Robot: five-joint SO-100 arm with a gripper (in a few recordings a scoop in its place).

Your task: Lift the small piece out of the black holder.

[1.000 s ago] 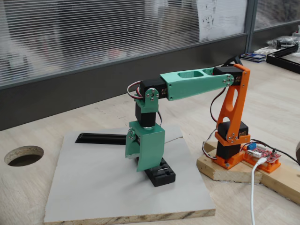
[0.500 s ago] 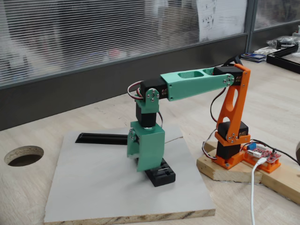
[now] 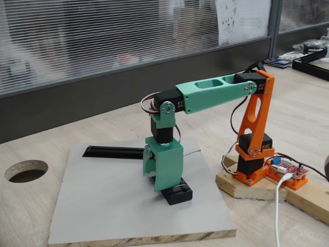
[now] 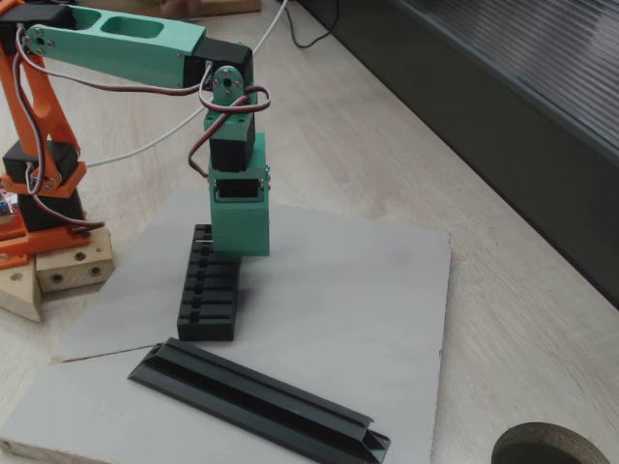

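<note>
Green plastic gripper [image 3: 165,186] [image 4: 239,249] is seen pointed straight down over the holder [image 3: 177,193] [image 4: 210,290], a black ribbed block with parallel slots, lying on a smooth grey board [image 3: 103,206] [image 4: 348,309]. The fingers are part open. The piece cannot be made out. A long black angled bar [image 4: 261,398] lies beside the holder. No writing is legible.
</note>
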